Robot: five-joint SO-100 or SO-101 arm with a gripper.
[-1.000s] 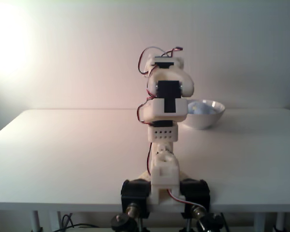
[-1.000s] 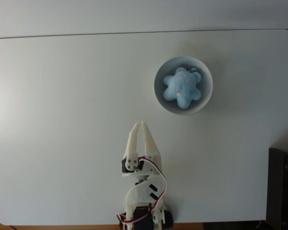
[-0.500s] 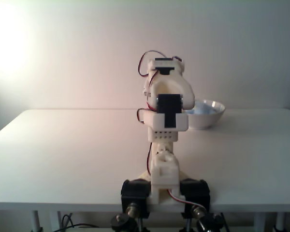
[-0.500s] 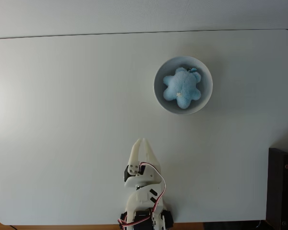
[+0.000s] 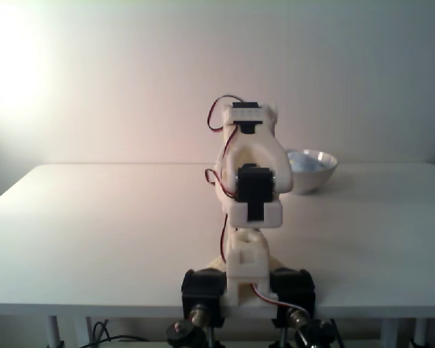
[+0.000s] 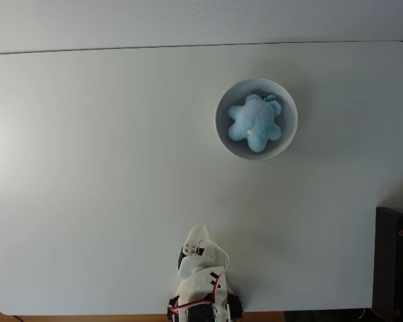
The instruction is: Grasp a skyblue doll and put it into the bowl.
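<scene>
Since a second ago your arm [image 6: 200, 282] has folded back toward its base, and the gripper [image 6: 199, 234] is together. Doll [image 6: 254, 123] sits in the bowl [image 6: 223, 107], far right. Looks done, so just park.

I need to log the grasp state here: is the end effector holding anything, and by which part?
Nothing is held. The doll lies in the bowl, far from the end effector, which is folded back near the arm's base.
</scene>
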